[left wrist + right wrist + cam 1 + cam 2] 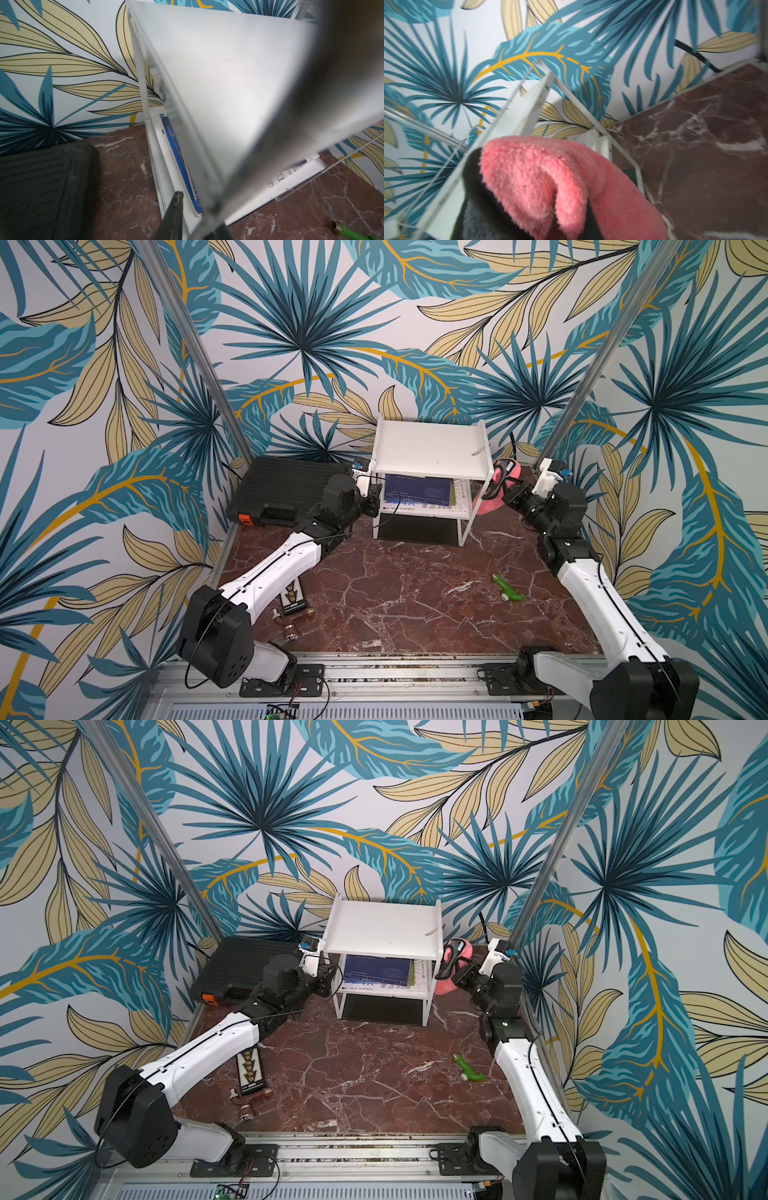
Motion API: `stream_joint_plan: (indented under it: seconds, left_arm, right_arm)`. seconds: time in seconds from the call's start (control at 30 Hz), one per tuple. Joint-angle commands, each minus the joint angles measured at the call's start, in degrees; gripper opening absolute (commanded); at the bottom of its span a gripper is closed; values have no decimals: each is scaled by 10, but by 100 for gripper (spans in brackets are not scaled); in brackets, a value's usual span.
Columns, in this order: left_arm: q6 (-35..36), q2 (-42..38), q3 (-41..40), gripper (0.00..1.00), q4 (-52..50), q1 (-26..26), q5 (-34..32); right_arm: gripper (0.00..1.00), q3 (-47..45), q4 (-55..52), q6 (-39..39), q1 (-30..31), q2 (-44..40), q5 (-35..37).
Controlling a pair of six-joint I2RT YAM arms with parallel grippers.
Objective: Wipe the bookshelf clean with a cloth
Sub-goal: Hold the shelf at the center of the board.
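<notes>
Left arm extended, left gripper [375, 492] at the bookshelf's [428, 443] front post; I cannot tell its closure. Right arm elbowed inward, right gripper [503, 488] pinching the cloth [514, 471].

The bookshelf [228, 83] is blurred at close range; the cloth [550, 176] is cut off by the frame edge.

Black ribbed case [291, 489] with orange latch [247, 517] is seen at the surface's [415, 593] far left corner. Green toy-like part [509, 588] is lying front right. Printed card [296, 598] and brass fittings [291, 632] are grouped front left. Blue book [417, 489] is laid flat. Leaf-print walls [291, 344] are seen all round.
</notes>
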Motion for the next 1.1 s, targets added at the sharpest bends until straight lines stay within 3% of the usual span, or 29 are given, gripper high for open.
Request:
stream_joint_plan:
  seconds: [0.0, 0.17, 0.23, 0.4, 0.57, 0.67, 0.87, 0.97, 1.07]
  left_arm:
    - [63, -1, 24, 11, -7, 2, -4]
    - [69, 2, 20, 7, -10, 2, 3]
    - [70, 4, 19, 2, -13, 1, 1]
    - [80, 9, 21, 0, -8, 1, -12]
    - [83, 14, 16, 0, 3, 2, -16]
    - [81, 17, 14, 0, 5, 2, -14]
    - [77, 24, 22, 0, -8, 2, -21]
    - [75, 28, 17, 0, -2, 2, -20]
    - [82, 33, 17, 0, 3, 2, -17]
  right_arm:
    - [0, 6, 59, 32, -1, 20, -132]
    - [0, -119, 39, -1, -7, 20, -110]
    - [0, -130, 36, -12, -14, 39, -126]
    - [0, -21, -18, -64, -17, 114, -98]
    - [0, 99, 1, -24, -17, 229, -47]
    - [0, 96, -17, -42, -17, 235, -19]
    - [2, -60, -5, -90, -18, 110, -100]
    - [2, -29, -9, -95, -17, 137, -92]
    - [0, 85, -37, -91, -17, 212, -50]
